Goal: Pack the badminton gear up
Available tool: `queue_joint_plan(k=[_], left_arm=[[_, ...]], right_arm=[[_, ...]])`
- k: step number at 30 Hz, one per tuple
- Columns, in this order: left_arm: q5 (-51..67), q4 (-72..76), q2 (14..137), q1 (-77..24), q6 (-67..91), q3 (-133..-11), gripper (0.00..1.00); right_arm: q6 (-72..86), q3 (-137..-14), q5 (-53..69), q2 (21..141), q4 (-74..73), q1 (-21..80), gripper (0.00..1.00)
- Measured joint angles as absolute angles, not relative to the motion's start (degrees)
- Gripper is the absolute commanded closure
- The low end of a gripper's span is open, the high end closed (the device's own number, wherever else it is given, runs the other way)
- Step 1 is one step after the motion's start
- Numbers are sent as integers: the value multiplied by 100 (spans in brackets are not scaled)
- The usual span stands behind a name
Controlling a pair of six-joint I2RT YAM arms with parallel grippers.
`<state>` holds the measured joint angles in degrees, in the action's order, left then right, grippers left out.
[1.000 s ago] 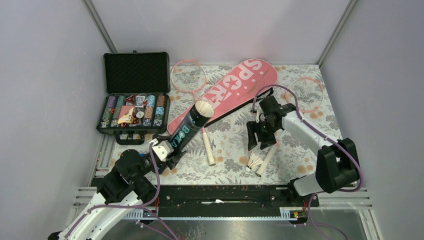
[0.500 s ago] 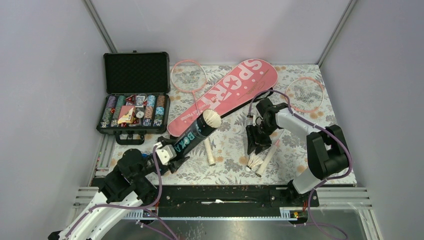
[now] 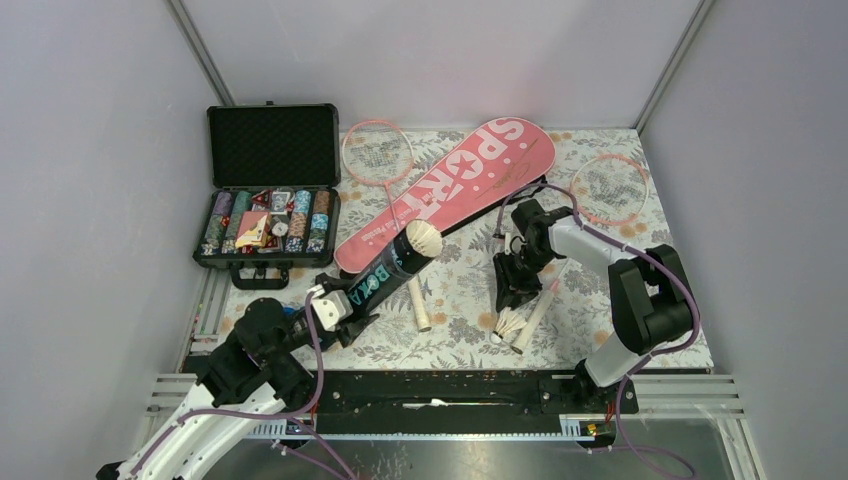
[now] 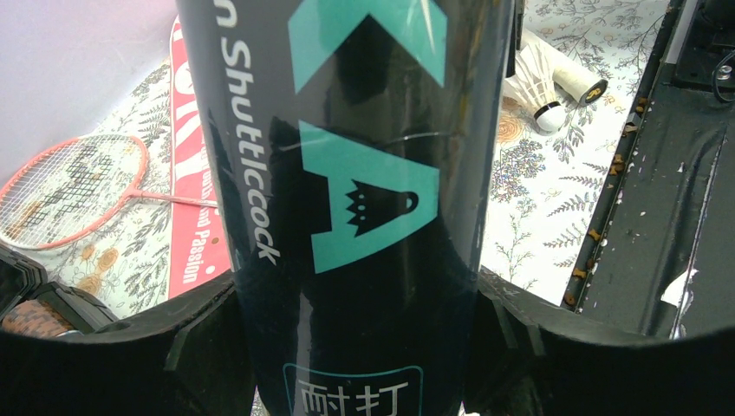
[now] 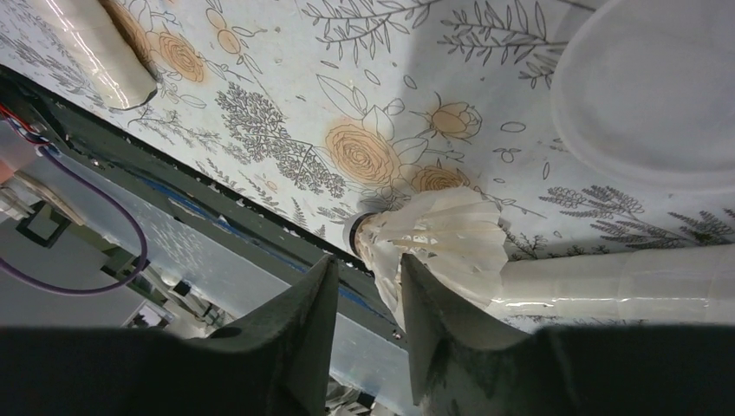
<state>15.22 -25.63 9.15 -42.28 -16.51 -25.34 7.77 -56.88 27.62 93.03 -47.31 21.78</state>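
Observation:
My left gripper is shut on the lower end of the long black tube with teal lettering. The tube tilts up to the right, with a white shuttlecock in its open top. In the left wrist view the tube fills the space between the jaws. My right gripper points down just above a white shuttlecock, which lies beside a racket handle. In the right wrist view the fingers stand narrowly apart, and a shuttlecock lies at their tips. The pink "SPORT" bag lies diagonally at the back.
One pink racket lies at the back left, its handle under the tube. The other racket's head is at the back right. An open black case of poker chips stands at the left. A translucent round lid lies near the shuttlecock.
My left gripper has swung the tube's top to the right and lower. My right gripper has moved nearer and down towards the shuttlecock.

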Motion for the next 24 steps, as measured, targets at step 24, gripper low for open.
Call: queue_joint_plan(k=[24], left_arm=[[1675,-2613,1828,-4228,-1658,-2624,62]], right_arm=[[1815,-6287,2950,6077,-4128,2174,100]])
